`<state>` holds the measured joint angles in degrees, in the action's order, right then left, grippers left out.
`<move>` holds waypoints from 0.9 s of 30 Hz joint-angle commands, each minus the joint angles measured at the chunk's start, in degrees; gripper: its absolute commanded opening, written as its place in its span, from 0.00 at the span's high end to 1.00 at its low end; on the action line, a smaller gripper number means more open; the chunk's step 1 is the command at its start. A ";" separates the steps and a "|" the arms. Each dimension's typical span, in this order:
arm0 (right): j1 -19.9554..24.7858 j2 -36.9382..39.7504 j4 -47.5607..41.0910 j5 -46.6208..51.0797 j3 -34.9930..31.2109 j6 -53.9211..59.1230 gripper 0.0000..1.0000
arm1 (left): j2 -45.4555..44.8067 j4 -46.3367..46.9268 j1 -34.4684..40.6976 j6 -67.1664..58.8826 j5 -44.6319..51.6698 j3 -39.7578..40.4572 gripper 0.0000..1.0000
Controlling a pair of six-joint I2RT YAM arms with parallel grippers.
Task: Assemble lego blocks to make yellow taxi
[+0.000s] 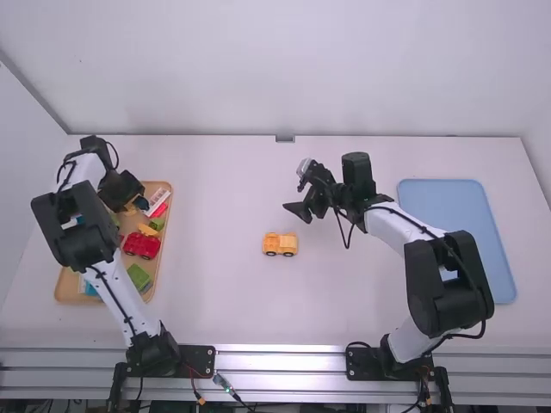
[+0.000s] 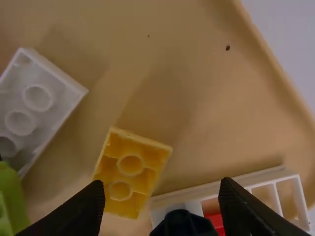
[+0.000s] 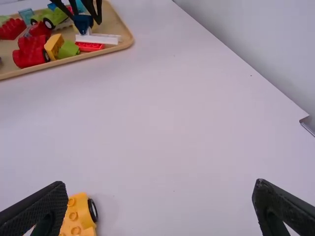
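In the high view my left gripper (image 1: 129,200) is low over the wooden tray's far end, and my right gripper (image 1: 297,209) hangs over mid-table. A yellow block (image 2: 130,171) lies hollow side up in the tray, just beyond the gap between the open fingers of my left gripper (image 2: 162,204). A dark blue piece (image 2: 183,224) shows between those fingers, over a long white brick (image 2: 268,189). The yellow wheeled assembly (image 1: 281,244) sits on the table, nearer the arm bases than my right gripper. My right gripper (image 3: 160,204) is open, with nothing between its fingers.
The wooden tray (image 1: 69,288) also holds a red piece (image 1: 142,245), green blocks (image 1: 139,277) and a light grey brick (image 2: 38,97). A blue mat (image 1: 482,232) lies on the right, beside the right arm.
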<state>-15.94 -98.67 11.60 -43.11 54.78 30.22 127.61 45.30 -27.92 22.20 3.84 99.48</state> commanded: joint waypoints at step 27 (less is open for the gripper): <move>0.02 0.20 0.33 -0.33 0.76 -0.02 0.01 | -0.11 -2.25 -0.96 -12.98 -6.21 -1.95 0.44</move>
<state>-15.94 -98.67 11.86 -43.09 54.78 30.24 127.61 43.00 -28.62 11.40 -1.80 99.81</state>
